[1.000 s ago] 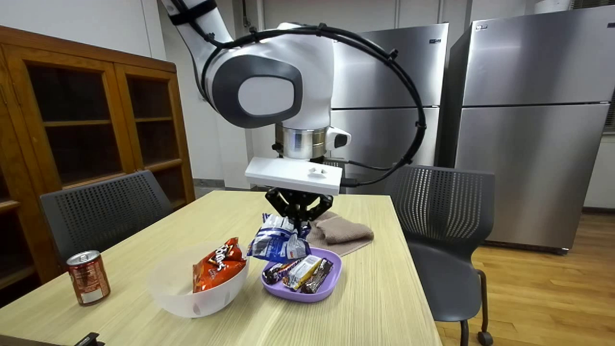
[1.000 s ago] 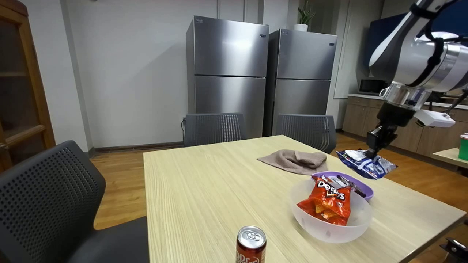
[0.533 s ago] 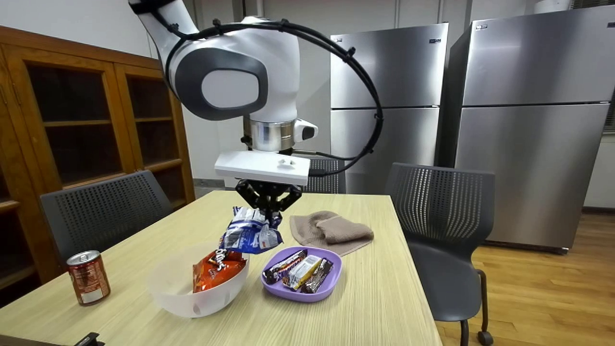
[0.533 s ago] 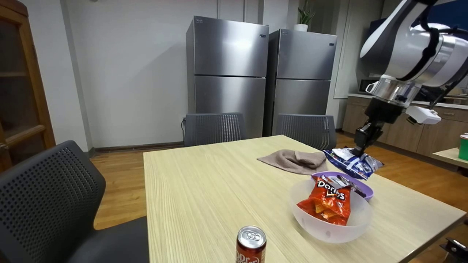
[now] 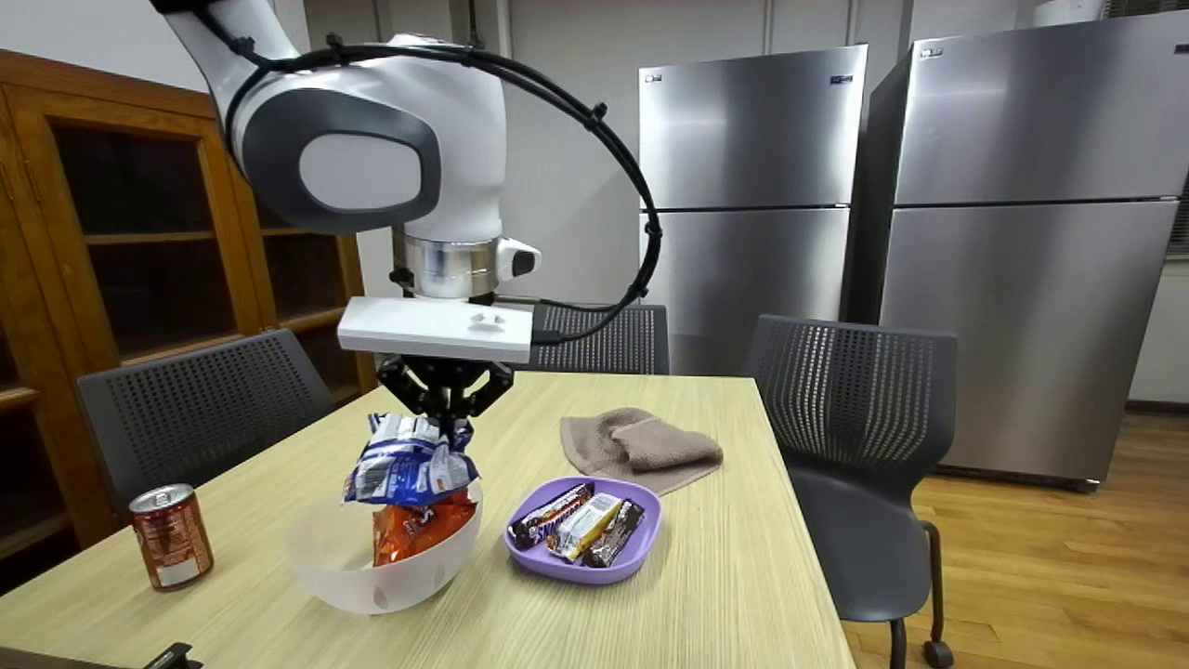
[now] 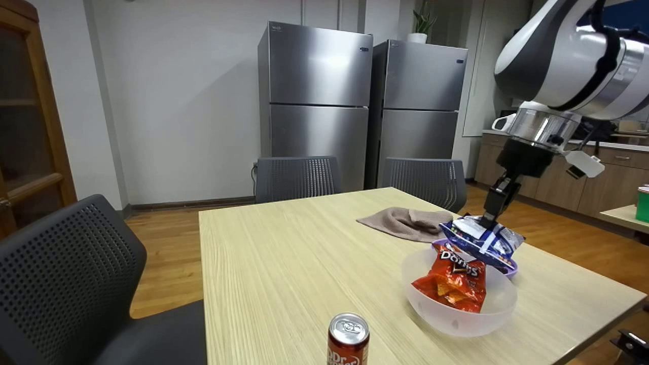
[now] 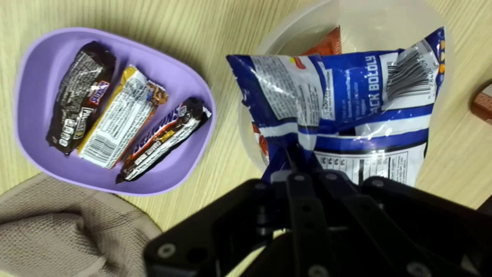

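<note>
A crinkled blue and white snack bag (image 5: 409, 474) hangs from my gripper (image 5: 448, 432), whose fingers are shut on its upper part. In the wrist view the bag (image 7: 369, 92) spreads out below the fingertips and covers much of the translucent bowl (image 7: 250, 144). That bowl (image 6: 456, 324) holds a red Doritos bag (image 6: 456, 284), which the blue bag partly hides in an exterior view. The held bag is over the bowl's far side; whether it touches the red bag I cannot tell. Beside the bowl sits a purple tray (image 7: 29, 96) with three candy bars (image 7: 119, 119).
A brown cloth (image 5: 650, 446) lies crumpled behind the tray. A Dr Pepper can (image 5: 174, 544) stands on the table near the bowl, seen also in an exterior view as the can (image 6: 350, 337). Dark chairs (image 5: 855, 418) surround the wooden table (image 5: 725, 557).
My gripper has carried the blue bag from above the purple tray across to the bowl, leftward in an exterior view over the last second. Bowl, tray and can stay put.
</note>
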`<state>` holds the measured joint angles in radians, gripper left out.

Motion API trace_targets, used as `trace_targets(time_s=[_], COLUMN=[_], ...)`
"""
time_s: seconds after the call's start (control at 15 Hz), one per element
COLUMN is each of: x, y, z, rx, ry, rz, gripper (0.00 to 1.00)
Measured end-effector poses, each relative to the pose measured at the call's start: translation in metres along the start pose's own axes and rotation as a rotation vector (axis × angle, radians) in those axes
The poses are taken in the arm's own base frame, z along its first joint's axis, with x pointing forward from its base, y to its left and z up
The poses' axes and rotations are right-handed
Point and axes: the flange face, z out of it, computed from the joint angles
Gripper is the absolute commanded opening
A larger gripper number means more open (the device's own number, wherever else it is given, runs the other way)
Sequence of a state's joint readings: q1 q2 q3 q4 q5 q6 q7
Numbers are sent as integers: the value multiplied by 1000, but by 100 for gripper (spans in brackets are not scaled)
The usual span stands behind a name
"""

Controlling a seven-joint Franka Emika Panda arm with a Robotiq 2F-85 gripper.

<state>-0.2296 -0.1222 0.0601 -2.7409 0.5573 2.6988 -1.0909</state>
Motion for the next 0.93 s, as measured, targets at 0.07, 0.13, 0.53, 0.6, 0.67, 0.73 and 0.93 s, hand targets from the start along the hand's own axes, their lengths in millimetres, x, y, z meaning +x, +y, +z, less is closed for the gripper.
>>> trace_targets(time_s=[0.07, 0.13, 0.53, 0.6, 0.67, 0.73, 0.93], x=[-1, -1, 9, 12, 13, 14, 15], y=[-8, -15, -42, -46, -50, -54, -61], z=[2, 4, 11, 14, 16, 19, 28], rx=[7, 16, 37, 42, 47, 51, 61], ry=[-5, -9, -19, -22, -27, -32, -49], rz=[-19, -41, -133, -145, -155, -165, -181], gripper=[0, 0, 0, 0, 0, 0, 0])
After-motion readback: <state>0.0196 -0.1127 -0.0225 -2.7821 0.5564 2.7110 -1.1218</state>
